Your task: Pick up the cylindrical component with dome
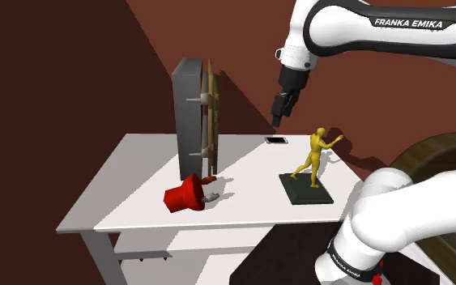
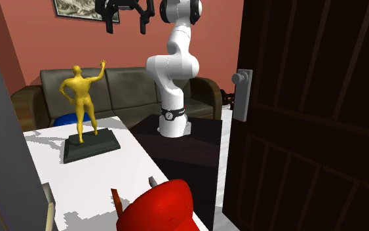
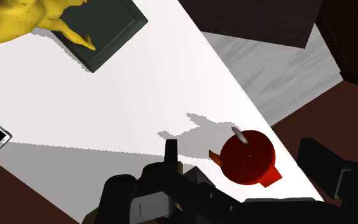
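I'm reading this as early in the job, w/ nothing picked up yet. The gripper [image 1: 277, 116] is hanging high above the far side of the white table [image 1: 137, 174], well apart from everything on it. In the second ext. view I'm seeing its two fingers spread wide w/ nothing between them, so it's empty. The target, the red cylindrical component [image 1: 187, 195], is lying on its side on the table near the front edge in the shoulder view. It's just in front of the tall grey slab [image 1: 187, 105], w/ a small grey stub poking out toward the dark base [image 1: 305, 189] of the yellow figurine [image 1: 317, 154]. In the wrist cam I'm looking at it roughly end-on, close to the table's edge and well apart from that base. A small flat phone-like item [image 1: 276, 140] is lying roughly below the gripper, approx. at the table's far edge. So, as I'm judging it, the whole pick is left to do: moving across over the red part, lining the fingers up across its body, coming down, closing and lifting. I'm expecting the slab beside it to leave little room on that side.
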Controlling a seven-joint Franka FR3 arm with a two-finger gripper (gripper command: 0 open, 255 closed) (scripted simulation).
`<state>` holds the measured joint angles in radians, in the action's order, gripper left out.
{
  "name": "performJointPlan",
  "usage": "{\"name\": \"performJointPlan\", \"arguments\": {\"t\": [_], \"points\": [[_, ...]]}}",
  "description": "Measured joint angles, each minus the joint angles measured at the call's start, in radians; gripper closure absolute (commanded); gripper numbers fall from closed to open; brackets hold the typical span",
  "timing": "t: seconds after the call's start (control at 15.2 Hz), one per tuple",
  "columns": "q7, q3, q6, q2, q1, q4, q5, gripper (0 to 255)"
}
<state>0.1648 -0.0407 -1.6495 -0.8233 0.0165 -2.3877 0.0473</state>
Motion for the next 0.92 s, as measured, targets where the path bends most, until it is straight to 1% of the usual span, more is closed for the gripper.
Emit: {"name": "performJointPlan", "arguments": {"t": [0.13, 0.33, 0.59, 0.92], "points": [[0.004, 0.003, -0.015, 0.013, 0.005, -0.006, -0.001, 0], [0.035, 0.007, -0.079, 0.088, 0.029, -0.015, 0.001, 0], [0.088, 0.010, -0.185, 0.207, 0.060, -0.034, 0.007, 0], [0.147, 0.024, -0.304, 0.380, 0.099, -0.019, 0.013, 0]]}}
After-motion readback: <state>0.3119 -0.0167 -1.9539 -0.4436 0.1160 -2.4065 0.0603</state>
